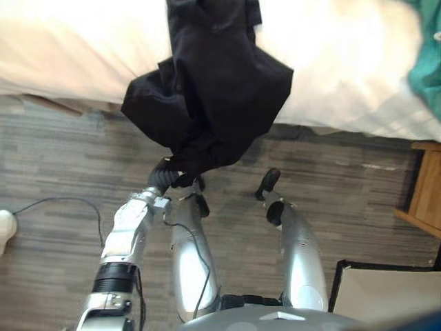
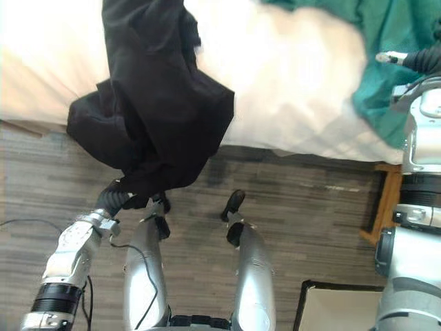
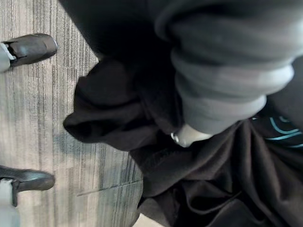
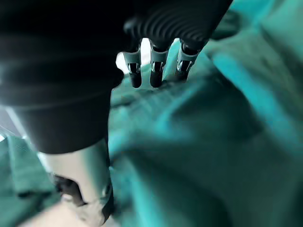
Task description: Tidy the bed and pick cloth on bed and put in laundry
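Black-rimmed bin (image 1: 386, 296), pale inside, nothing in it where it shows; stands on the wood-pattern floor (image 1: 69, 158) well apart from the bed (image 1: 344, 62), off the bed's near edge; judged to be the laundry receptacle. Left hand (image 1: 164, 176): raised just off the bed's near edge, buried to the ribbed cover in the lower folds of the black cloth (image 1: 213, 89); its fingers grip the fabric. Black cloth: one large dark garment, upper part lying on the bed's white sheet, lower part bunched and hanging past the bed's near edge above the floor, bearing on the left hand. Right hand (image 2: 412, 60): over the far right part of the bed, above the teal cloth (image 2: 372, 41); fingers (image 4: 158, 71) straight, side by side, thumb apart, holding nothing; contact with the fabric cannot be told. Teal cloth: crumpled on the bed's right end. Wooden bedside unit (image 1: 427, 186): just beside that same end of the bed. Status, as judged: early. Black cloth partly drawn off the bed, not yet carried to the bin; teal cloth not yet gathered; sheet not yet straightened. Remaining: lift the black cloth clear, drop it in the bin, then clear and smooth the bed.
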Tool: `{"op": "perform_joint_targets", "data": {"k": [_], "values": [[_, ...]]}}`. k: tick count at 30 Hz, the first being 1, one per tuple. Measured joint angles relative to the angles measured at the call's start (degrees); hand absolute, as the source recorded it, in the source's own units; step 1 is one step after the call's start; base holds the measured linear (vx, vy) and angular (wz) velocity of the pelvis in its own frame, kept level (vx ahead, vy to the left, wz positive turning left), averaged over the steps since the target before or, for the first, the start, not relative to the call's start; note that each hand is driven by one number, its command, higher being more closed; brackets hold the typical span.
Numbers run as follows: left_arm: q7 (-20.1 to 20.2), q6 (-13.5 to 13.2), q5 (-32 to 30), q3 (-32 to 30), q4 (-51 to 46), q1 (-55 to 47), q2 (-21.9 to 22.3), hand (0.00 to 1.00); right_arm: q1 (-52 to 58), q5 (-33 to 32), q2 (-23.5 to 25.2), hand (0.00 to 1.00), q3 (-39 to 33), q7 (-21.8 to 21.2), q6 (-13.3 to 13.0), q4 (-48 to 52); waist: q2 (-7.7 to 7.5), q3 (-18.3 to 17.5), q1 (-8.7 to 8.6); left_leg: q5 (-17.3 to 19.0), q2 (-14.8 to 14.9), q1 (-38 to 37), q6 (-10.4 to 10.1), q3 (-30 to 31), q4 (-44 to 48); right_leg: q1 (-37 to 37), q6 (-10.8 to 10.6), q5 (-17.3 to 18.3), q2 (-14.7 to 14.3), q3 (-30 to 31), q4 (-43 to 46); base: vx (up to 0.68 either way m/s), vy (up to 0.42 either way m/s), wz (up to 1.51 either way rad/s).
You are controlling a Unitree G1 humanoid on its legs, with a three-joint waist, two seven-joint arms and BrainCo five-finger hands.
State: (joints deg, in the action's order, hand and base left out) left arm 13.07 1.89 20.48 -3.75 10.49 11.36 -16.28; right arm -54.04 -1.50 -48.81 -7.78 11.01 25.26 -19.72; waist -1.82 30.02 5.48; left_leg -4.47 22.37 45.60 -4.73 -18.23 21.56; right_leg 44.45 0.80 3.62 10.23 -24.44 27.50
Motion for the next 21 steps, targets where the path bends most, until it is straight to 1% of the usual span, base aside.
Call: {"op": "perform_joint_targets", "data": {"k": [1, 2, 3, 4, 6, 8, 9, 11, 12, 13, 14, 15, 16, 17, 18, 19, 20, 21], "values": [[-1.0, -1.0, -1.1, 0.8, 1.9, 1.8, 0.4, 1.0, -2.2, -0.1, 0.5, 1.0, 0.0, 0.8, 1.1, 0.2, -0.16, 0.3, -0.16, 0.2, 0.5, 1.2, 0.2, 0.0, 1.0, 1.2, 0.0, 0.4, 0.1, 0.0, 1.1, -0.04, -0.056, -0.04], [-2.5, -2.3, -2.7, 1.8, 5.6, 5.1, 1.3, 1.0, -4.9, -0.2, 0.5, 1.0, 0.5, 0.8, 2.5, -0.2, -0.43, 0.5, -0.37, 0.6, 1.2, 3.2, 0.4, 0.2, 2.7, 3.3, 0.3, 1.3, 0.4, -0.1, 2.9, -0.04, -0.045, -0.01], [-3.0, -2.8, -3.5, 1.9, 6.4, 5.8, 1.8, 1.0, -5.4, -0.2, 0.5, 1.0, 0.9, 0.5, 2.8, -0.3, -0.48, 0.5, -0.47, 0.7, 1.3, 3.8, 0.4, 0.2, 3.1, 3.8, 0.3, 1.6, 0.5, -0.2, 3.4, -0.05, -0.051, 0.0], [-4.6, -3.9, -4.3, 2.2, 8.2, 7.1, 2.8, 1.0, -6.8, -0.1, 0.5, 1.0, 1.2, -0.2, 3.3, -0.2, -0.7, 0.5, -1.0, 0.9, 1.6, 5.5, 0.5, 0.5, 4.3, 5.6, 0.3, 2.3, 1.0, -0.2, 5.1, -0.04, -0.043, -0.01], [-6.3, -4.6, -4.3, 2.9, 9.9, 8.1, 3.0, 1.0, -8.1, -0.1, 0.5, 1.0, 1.3, -2.0, 3.3, -0.3, -1.15, 0.7, -1.61, 1.2, 1.9, 6.6, 0.9, 0.5, 5.0, 6.9, 0.6, 2.6, 1.1, -0.1, 6.3, -0.03, -0.036, -0.05], [-8.4, -4.6, -4.5, 3.6, 12.6, 9.1, 3.2, 1.0, -9.3, -0.7, 0.7, 1.0, 1.3, -4.5, 2.5, -1.5, -1.7, 0.9, -2.15, 1.5, 2.7, 7.3, 0.6, 0.5, 5.8, 7.7, 1.0, 3.0, 1.0, -0.2, 7.4, -0.03, -0.041, -0.07], [-9.8, -4.6, -5.6, 3.7, 13.7, 9.8, 3.5, 1.0, -9.4, -2.2, 0.4, 1.0, 1.3, -4.9, 1.3, -2.5, -1.99, 0.8, -2.36, 1.5, 3.1, 7.3, 0.4, 0.1, 5.8, 7.9, 1.3, 3.2, 1.0, -0.3, 7.8, -0.02, -0.044, -0.01], [-11.7, -4.5, -6.0, 3.7, 15.0, 11.0, 3.5, 1.0, -9.3, -3.8, 0.7, 1.0, 1.3, -4.9, -1.6, -4.2, -2.02, 0.8, -2.82, 1.5, 4.0, 7.3, 0.4, -0.8, 6.2, 7.9, 1.3, 3.5, 0.9, -0.5, 8.4, -0.02, -0.048, 0.01], [-11.9, -4.4, -6.0, 3.7, 15.4, 11.3, 3.5, 1.0, -9.3, -4.3, 0.8, 1.0, 1.3, -4.9, -2.3, -4.7, -2.03, 0.8, -2.86, 1.5, 4.3, 7.3, 0.4, -1.0, 6.5, 7.9, 1.3, 3.6, 0.9, -0.4, 8.6, 0.0, -0.037, -0.06], [-12.3, -4.1, -6.0, 3.7, 15.7, 12.0, 3.5, 1.0, -9.2, -5.2, 1.3, 1.0, 1.3, -4.9, -4.2, -5.6, -2.4, 0.8, -2.97, 1.5, 4.7, 6.9, 0.4, -1.4, 6.7, 7.9, 1.4, 3.6, 0.6, -0.2, 8.7, 0.0, -0.024, -0.15], [-12.9, -3.5, -6.0, 3.7, 15.7, 12.9, 3.5, 1.0, -8.9, -7.0, 2.3, 1.0, 1.3, -4.9, -6.8, -6.9, -2.88, 0.9, -3.1, 1.3, 5.1, 6.2, 0.8, -1.9, 6.7, 7.5, 1.4, 3.6, 0.3, 0.1, 8.7, 0.01, -0.023, -0.16], [-13.1, -3.3, -6.0, 3.7, 15.8, 13.2, 3.5, 1.0, -8.8, -7.5, 2.9, 1.0, 1.3, -4.9, -7.6, -7.3, -2.95, 1.0, -3.21, 1.3, 5.3, 5.9, 0.7, -1.9, 6.8, 7.2, 1.4, 3.6, 0.1, 0.1, 8.5, 0.03, -0.02, -0.16], [-13.4, -2.3, -5.7, 3.7, 16.3, 13.9, 3.3, 1.0, -7.5, -9.9, 4.8, 1.0, 1.3, -4.7, -10.4, -8.1, -3.37, 0.8, -3.59, 1.3, 5.7, 4.3, 0.7, -2.3, 6.9, 5.9, 1.8, 3.3, -0.3, 0.2, 8.4, 0.03, -0.017, -0.09], [-13.5, -2.1, -5.4, 3.7, 16.6, 14.2, 3.3, 1.0, -6.6, -11.1, 5.6, 1.0, 1.3, -4.6, -11.5, -8.3, -3.51, 0.8, -3.88, 1.3, 5.8, 3.4, 0.6, -2.6, 6.7, 5.2, 1.8, 3.3, -0.4, 0.2, 8.3, 0.05, -0.026, -0.14], [-13.7, -1.7, -5.3, 3.7, 16.7, 14.4, 3.4, 1.0, -4.5, -13.8, 7.3, 1.0, 1.3, -4.6, -13.7, -8.2, -3.65, 0.8, -4.25, 1.4, 6.5, 1.5, 0.3, -3.2, 6.6, 3.4, 1.8, 3.3, -1.1, 0.3, 7.6, 0.07, -0.031, -0.22], [-13.8, -0.9, -5.3, 3.7, 16.7, 14.7, 3.4, 1.0, -1.0, -16.3, 10.0, 1.0, 1.2, -4.6, -16.0, -7.5, -3.89, 0.6, -4.52, 1.7, 7.3, -1.2, -0.2, -3.9, 6.4, 0.8, 1.8, 3.3, -2.1, 0.6, 6.5, 0.08, -0.033, -0.27], [-14.0, -0.6, -5.2, 3.9, 16.7, 14.7, 3.4, 1.0, 1.1, -17.0, 11.3, 1.0, 1.2, -4.6, -17.1, -6.9, -4.12, 0.5, -4.54, 1.8, 7.5, -2.6, -0.2, -4.5, 6.1, -0.2, 1.8, 3.3, -2.4, 0.9, 6.2, 0.09, -0.036, -0.3], [-14.7, 0.1, -4.9, 4.3, 16.7, 14.6, 3.6, 1.0, 5.4, -18.6, 14.3, 1.0, 1.0, -5.1, -19.0, -5.3, -4.81, 0.0, -4.59, 1.8, 7.6, -5.8, -0.4, -6.0, 4.8, -2.3, 1.8, 3.3, -3.0, 1.6, 5.1, 0.1, -0.047, -0.28]]}}
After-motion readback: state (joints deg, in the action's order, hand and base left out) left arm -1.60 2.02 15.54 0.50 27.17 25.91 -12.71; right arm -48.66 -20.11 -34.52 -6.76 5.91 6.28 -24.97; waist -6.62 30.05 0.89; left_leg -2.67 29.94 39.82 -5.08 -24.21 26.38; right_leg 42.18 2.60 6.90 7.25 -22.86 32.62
